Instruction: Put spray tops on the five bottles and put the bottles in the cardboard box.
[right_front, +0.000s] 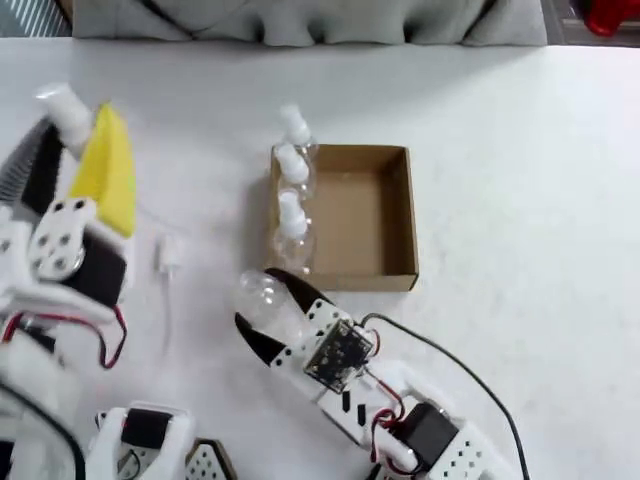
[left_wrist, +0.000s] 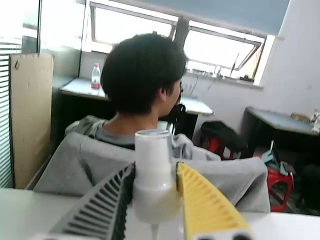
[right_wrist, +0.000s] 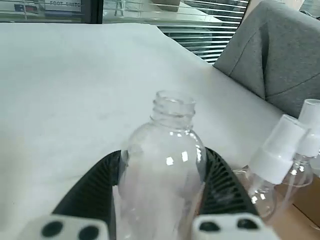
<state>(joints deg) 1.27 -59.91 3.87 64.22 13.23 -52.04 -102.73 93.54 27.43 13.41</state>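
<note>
My right gripper (right_front: 255, 297) is shut on a clear bottle (right_front: 264, 294) with no top, just in front of the cardboard box (right_front: 385, 215). In the right wrist view the bottle (right_wrist: 165, 170) stands upright between the black fingers (right_wrist: 220, 185), its neck open. My left gripper (right_front: 75, 120) is at the far left, raised, and shut on a white spray top (right_front: 63, 105). The left wrist view has the spray top (left_wrist: 152, 170) clamped between the grey and yellow fingers (left_wrist: 205, 205). Three bottles with spray tops (right_front: 291, 220) stand along the box's left wall.
A loose spray top (right_front: 168, 255) with its thin tube lies on the white table between the two arms. The capped bottles (right_wrist: 272, 162) and a corner of the box (right_wrist: 306, 200) are close beside the held bottle. Grey chair backs (right_front: 300, 20) line the far edge.
</note>
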